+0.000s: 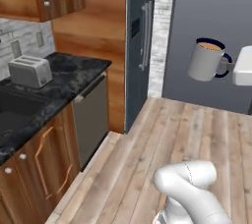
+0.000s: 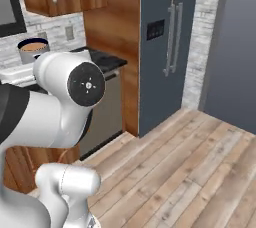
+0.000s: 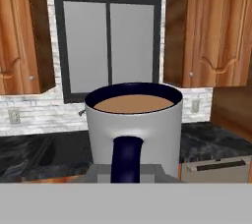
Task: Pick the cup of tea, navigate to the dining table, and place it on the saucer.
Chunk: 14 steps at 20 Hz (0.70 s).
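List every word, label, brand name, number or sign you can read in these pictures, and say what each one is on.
There is no readable text in any view.
The cup of tea is plain, with no print.
The toaster carries no visible brand.
The fridge has a dark panel on its door, too small and blurred to show any characters.
The wall outlets bear no markings.
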### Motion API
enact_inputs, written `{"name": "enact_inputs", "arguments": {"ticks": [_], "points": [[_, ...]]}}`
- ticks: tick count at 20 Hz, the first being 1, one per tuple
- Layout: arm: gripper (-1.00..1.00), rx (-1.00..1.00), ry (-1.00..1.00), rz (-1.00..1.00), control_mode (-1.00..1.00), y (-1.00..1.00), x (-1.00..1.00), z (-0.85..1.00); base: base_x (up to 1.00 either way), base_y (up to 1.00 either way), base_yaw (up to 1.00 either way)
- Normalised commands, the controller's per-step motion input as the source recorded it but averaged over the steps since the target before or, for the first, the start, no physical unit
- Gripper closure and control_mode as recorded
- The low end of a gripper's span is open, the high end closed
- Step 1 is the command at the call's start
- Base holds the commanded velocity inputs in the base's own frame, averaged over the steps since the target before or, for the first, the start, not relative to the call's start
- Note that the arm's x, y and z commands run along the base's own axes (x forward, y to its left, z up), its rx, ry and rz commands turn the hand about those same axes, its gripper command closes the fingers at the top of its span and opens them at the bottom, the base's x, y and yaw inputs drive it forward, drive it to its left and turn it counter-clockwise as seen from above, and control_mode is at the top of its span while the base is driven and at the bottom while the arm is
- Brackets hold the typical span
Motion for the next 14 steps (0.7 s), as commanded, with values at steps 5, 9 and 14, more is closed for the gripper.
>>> {"name": "enact_inputs", "arguments": {"ticks": [5,9,14], "points": [[1.0,0.0,0.0,0.0,1.0,0.0,0.0,0.0,0.0,-0.16,-0.57],[1.0,0.0,0.0,0.0,1.0,0.0,0.0,0.0,0.0,-0.14,-0.57],[1.0,0.0,0.0,0.0,1.0,0.0,0.0,0.0,0.05,-0.13,-0.55]]}}
